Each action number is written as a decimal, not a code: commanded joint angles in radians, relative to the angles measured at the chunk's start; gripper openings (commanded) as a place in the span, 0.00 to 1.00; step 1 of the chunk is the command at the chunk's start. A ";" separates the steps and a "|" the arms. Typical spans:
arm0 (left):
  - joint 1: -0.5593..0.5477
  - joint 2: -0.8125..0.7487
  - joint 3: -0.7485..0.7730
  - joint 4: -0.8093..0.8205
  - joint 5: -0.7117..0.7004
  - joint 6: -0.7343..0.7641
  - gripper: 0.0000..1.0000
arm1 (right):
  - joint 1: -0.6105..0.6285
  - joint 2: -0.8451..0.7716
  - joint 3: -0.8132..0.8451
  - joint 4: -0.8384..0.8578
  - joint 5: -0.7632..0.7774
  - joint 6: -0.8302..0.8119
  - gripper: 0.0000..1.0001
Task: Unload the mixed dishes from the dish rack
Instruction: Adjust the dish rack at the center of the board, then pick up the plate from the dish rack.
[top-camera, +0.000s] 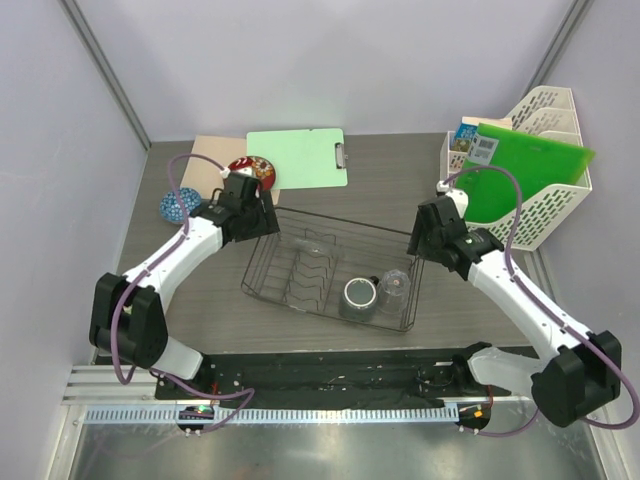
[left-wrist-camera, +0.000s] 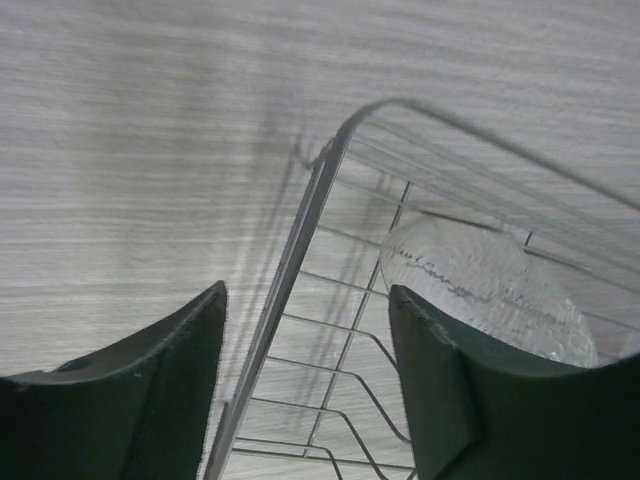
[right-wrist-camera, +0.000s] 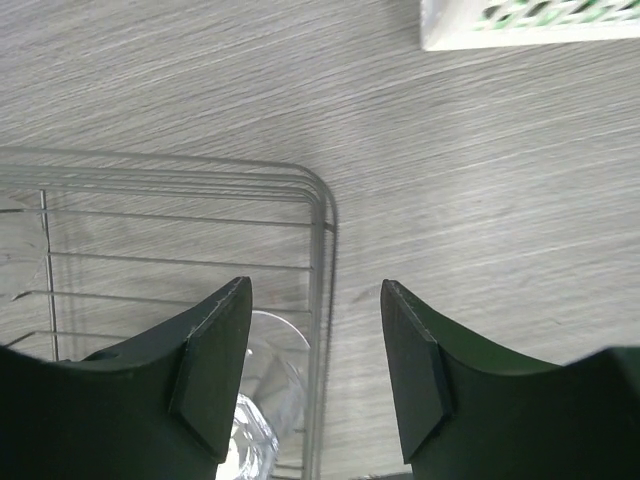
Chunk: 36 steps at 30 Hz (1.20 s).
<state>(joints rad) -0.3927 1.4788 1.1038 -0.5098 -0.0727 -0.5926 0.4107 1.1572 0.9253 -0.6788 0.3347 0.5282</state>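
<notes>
— Grey wood-grain surface (top-camera: 400, 170), pale walls all round. Why do both your arms sit at the dish rack (top-camera: 300, 285)?

— Each pair of jaws stands wide with a rim wire in the gap. My left jaws straddle the far left corner and my right jaws the right-hand edge. Neither grips anything. My guess is that this lines me up for a reach inside, or to steady the rack.

— What is in it?

— The large clear glass bowl (left-wrist-camera: 490, 290) lies just inside my left corner. The grey mug (top-camera: 358, 293) and clear glass cup (top-camera: 393, 290) stand side by side at the near right end.

— And outside?

— The small red floral plate (top-camera: 256, 168) and small blue patterned bowl (top-camera: 178, 205) lie beyond the rack's far left end, so I judge two of five unloaded.
</notes>
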 joint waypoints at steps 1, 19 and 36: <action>0.000 -0.028 0.088 -0.045 -0.091 0.030 0.69 | 0.004 -0.085 0.070 -0.087 0.066 -0.042 0.60; 0.058 -0.274 0.009 -0.105 -0.142 -0.029 0.88 | 0.256 -0.018 0.170 0.284 0.011 -0.313 0.56; 0.054 -0.676 -0.235 -0.075 -0.073 -0.021 0.89 | 0.600 0.065 -0.073 0.756 0.247 -0.778 0.61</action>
<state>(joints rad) -0.3344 0.8364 0.9218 -0.5961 -0.1741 -0.6205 0.9932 1.2118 0.9142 -0.1230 0.5747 -0.1608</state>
